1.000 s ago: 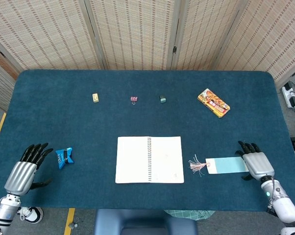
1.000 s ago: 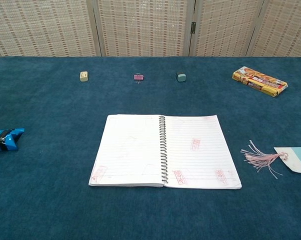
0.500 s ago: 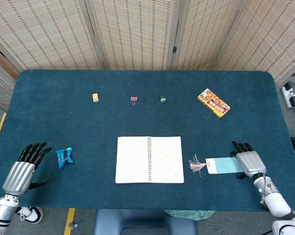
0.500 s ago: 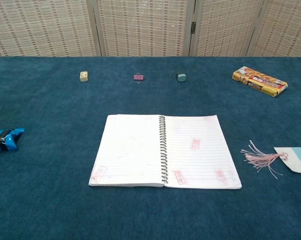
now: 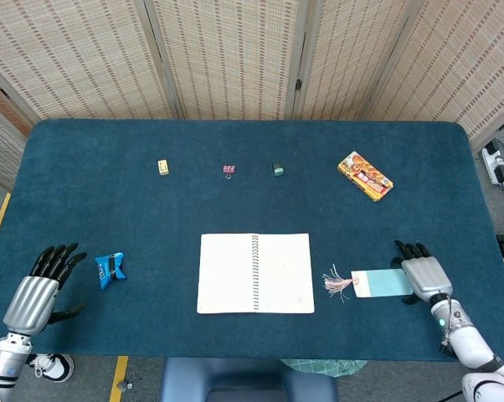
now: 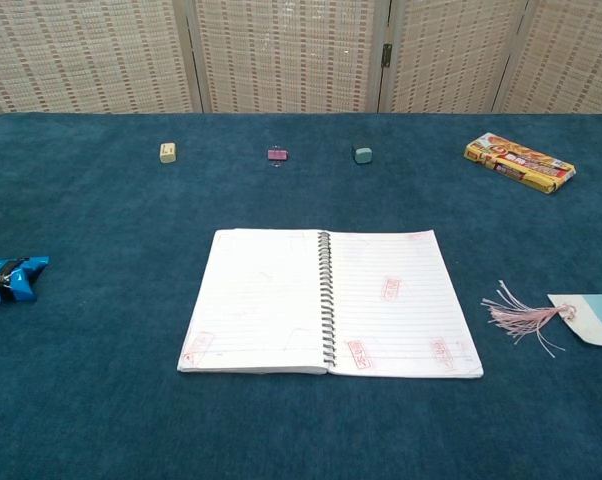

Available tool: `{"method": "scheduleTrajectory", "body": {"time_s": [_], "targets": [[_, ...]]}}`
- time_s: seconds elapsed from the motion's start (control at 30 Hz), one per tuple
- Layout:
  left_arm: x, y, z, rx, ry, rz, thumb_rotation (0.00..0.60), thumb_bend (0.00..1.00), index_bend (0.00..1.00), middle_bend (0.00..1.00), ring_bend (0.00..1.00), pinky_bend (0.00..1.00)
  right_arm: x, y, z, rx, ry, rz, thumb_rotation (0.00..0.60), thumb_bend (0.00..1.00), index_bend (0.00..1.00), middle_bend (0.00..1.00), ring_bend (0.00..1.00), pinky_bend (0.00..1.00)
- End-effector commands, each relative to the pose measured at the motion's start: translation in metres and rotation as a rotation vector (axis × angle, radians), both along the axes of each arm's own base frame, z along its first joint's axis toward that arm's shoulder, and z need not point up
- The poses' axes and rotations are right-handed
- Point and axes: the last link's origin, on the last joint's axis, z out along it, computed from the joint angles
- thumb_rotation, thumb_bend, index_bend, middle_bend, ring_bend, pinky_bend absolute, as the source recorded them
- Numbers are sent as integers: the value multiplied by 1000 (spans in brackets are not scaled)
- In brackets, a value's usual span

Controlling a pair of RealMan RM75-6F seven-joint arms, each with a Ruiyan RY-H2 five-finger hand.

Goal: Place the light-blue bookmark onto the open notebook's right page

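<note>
**Q:** Head view: status of the task items?

**A:** The light-blue bookmark [image 5: 384, 283] lies flat on the table [image 5: 235, 201], just right of the open notebook [image 5: 255, 273], pink tassel [image 5: 337, 283] pointing toward it. The notebook's right page [image 5: 284, 273] carries nothing. The right hand [image 5: 423, 272] rests at the bookmark's outer end, fingers extended; whether it grips or only touches the card cannot be determined. The left hand [image 5: 41, 287] is spread, holding nothing, beside a blue snack packet [image 5: 110, 269].

**Q:** Chest view?

**A:** Neither hand appears. The bookmark is cut off at the right edge, with its tassel apart from the notebook. Stamped marks are visible on the bare right page.

**Q:** Progress?

**A:** Judged early. Placement is not done. Remaining: secure the bookmark, carry it left, and set it on the right page.
</note>
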Motion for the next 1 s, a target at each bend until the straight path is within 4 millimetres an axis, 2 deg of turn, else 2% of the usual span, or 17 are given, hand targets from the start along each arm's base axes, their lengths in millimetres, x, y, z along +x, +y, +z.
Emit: {"method": "scheduleTrajectory", "body": {"time_s": [0.03,0.27,0.57,0.77,1.0], "targets": [[0,0,0,0,1,1,600,220,167,76,12,0,0,-1,-1,1,-3,-2,600,131,333,0,0,0],[-1,1,0,1,3,5,600,220,166,76,13,0,-1,-3,-3,3,-4,-3,600,134,335,0,0,0],[-1,1,0,1,5,5,600,219,166,76,12,0,-1,-2,-2,-21,-15,11,600,159,455,0,4,0],[-1,1,0,2,4,4,600,221,167,76,13,0,-1,-3,-1,-34,-19,18,600,158,471,0,9,0],[-1,1,-1,2,7,7,600,221,167,76,14,0,13,-9,1,-58,-36,102,600,159,471,0,27,0]]}}
